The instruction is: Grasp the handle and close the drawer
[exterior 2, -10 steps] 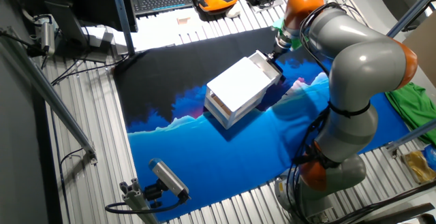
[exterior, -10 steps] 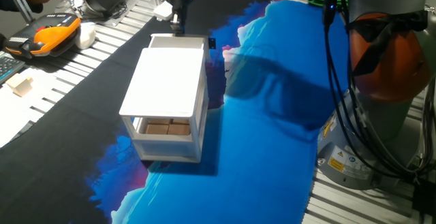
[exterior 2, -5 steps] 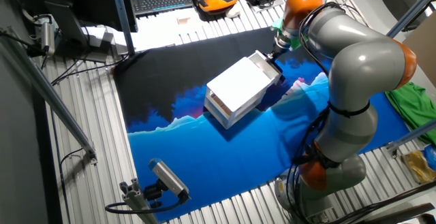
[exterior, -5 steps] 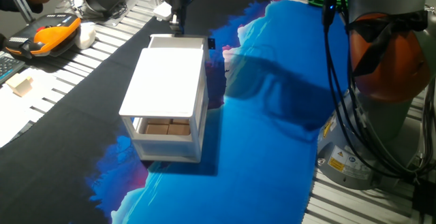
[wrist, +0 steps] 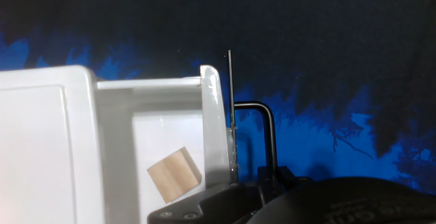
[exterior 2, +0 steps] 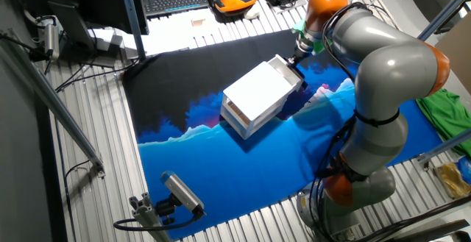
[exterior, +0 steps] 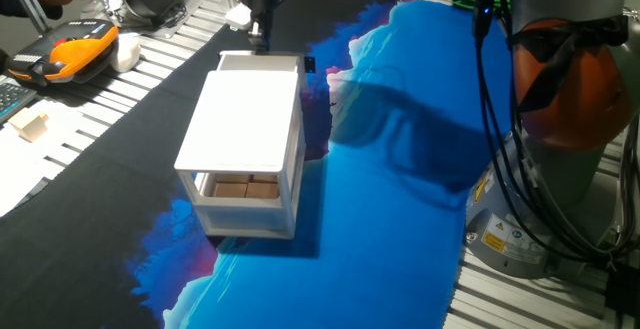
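At twelve o'clock of the white cabinet point(exterior: 245, 129), the drawer point(exterior: 260, 63) juts slightly open on the surface point(exterior: 400, 169), a tan block point(wrist: 174, 174) inside. Its thin black wire handle point(wrist: 262, 125) looks stiff; the drawer seems light and easy-sliding. The tool point(exterior: 258, 37) sits at the handle; whether it grips, I cannot tell.
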Tool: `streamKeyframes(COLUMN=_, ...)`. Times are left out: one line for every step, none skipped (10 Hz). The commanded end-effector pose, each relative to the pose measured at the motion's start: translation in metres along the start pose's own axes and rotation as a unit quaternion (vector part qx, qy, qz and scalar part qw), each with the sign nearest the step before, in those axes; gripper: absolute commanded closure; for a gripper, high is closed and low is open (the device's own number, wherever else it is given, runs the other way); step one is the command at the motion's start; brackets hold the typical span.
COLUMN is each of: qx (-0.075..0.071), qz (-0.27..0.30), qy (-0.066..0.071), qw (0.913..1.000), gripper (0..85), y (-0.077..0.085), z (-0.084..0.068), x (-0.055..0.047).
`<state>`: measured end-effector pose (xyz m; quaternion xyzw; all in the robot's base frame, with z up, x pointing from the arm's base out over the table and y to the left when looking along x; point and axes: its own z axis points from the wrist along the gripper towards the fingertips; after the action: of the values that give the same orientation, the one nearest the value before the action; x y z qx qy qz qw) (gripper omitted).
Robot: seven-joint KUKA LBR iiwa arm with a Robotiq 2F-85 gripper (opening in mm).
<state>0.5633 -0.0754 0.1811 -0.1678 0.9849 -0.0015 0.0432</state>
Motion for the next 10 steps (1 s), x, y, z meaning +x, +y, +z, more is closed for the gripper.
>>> streamKeyframes(qx=0.000, qz=0.000, qy=0.000, qw=1.0000, gripper=85.0, y=0.0000, z=0.0000, x=0.0001)
streamKeyframes(qx=0.000, qz=0.000, qy=0.000, qw=1.0000, gripper=85.0, y=-0.0002, z=0.0000, x=0.0002)
streamKeyframes(qx=0.001, qz=0.000, qy=0.001, qw=1.0000, gripper=85.0, y=-0.0002, z=0.0001, x=0.0003)
streamKeyframes(qx=0.002, qz=0.002, qy=0.001, qw=1.0000, gripper=85.0, y=-0.0003, z=0.0004, x=0.0003)
streamKeyframes(qx=0.004, qz=0.003, qy=0.001, qw=1.0000, gripper=85.0, y=-0.0003, z=0.0004, x=0.0003)
streamKeyframes(qx=0.002, qz=0.002, qy=0.001, qw=1.0000, gripper=85.0, y=-0.0003, z=0.0004, x=0.0003)
streamKeyframes(qx=0.000, qz=0.002, qy=0.001, qw=1.0000, gripper=85.0, y=-0.0003, z=0.0004, x=0.0003)
streamKeyframes(qx=0.003, qz=0.003, qy=-0.001, qw=1.0000, gripper=85.0, y=-0.0003, z=0.0004, x=0.0003)
streamKeyframes(qx=0.007, qz=0.004, qy=-0.001, qw=1.0000, gripper=85.0, y=-0.0003, z=0.0004, x=0.0003)
streamKeyframes(qx=0.004, qz=0.003, qy=-0.002, qw=1.0000, gripper=85.0, y=-0.0003, z=0.0004, x=0.0003)
